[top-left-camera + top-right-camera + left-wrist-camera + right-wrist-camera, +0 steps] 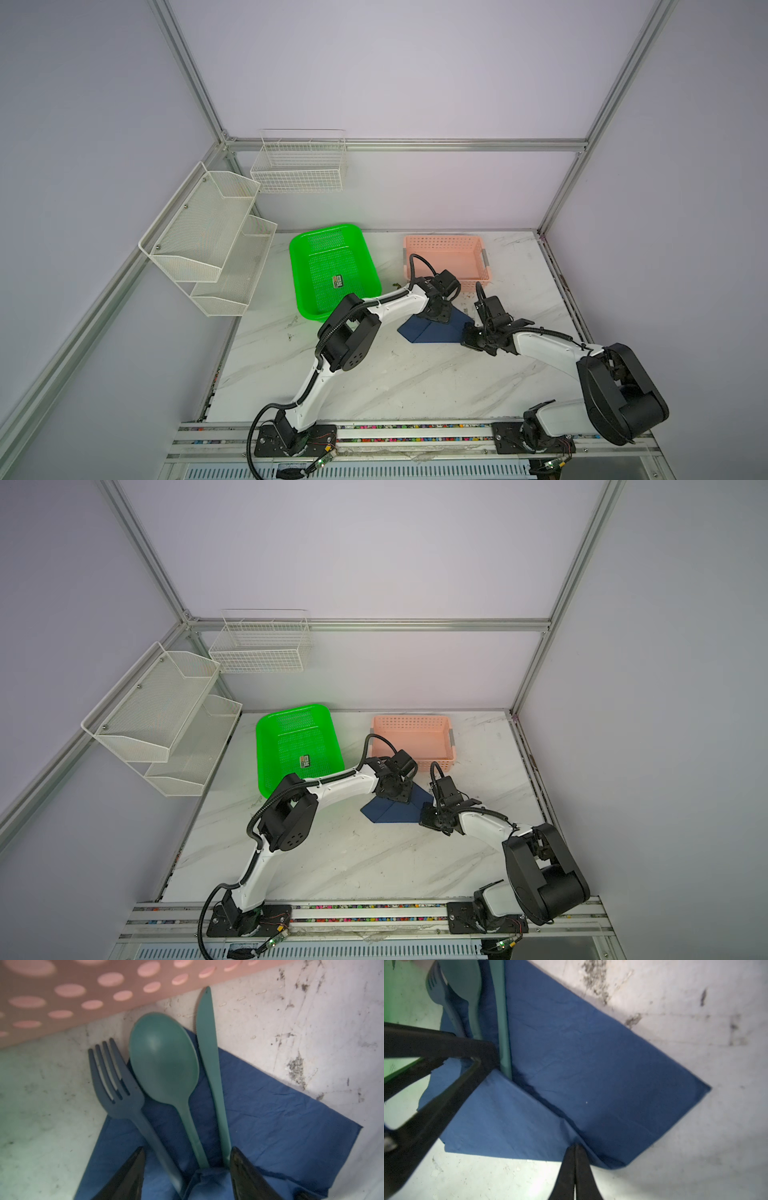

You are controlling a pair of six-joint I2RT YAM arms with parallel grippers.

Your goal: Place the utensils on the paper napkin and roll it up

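The utensils lie side by side on the paper napkin [270, 1115], heads toward the pink basket: a fork [116, 1082], a spoon [164, 1059] and a knife [207, 1047]. A flap of the navy napkin [508, 1122] is folded over their handle ends. My left gripper [188, 1150] is open, and its fingers straddle the handles just above the flap. My right gripper [575, 1145] is shut on the napkin at the end of the fold crease. In both top views the napkin [419, 334] [386, 812] lies between the left gripper [436, 318] [395, 796] and the right gripper [465, 336] [424, 814].
A pink perforated basket [440, 237] [83, 1001] stands right behind the utensil heads. A green basket [293, 266] at the back left holds a small black card [338, 281]. White wire shelves [208, 237] and a wire basket [299, 166] hang on the walls.
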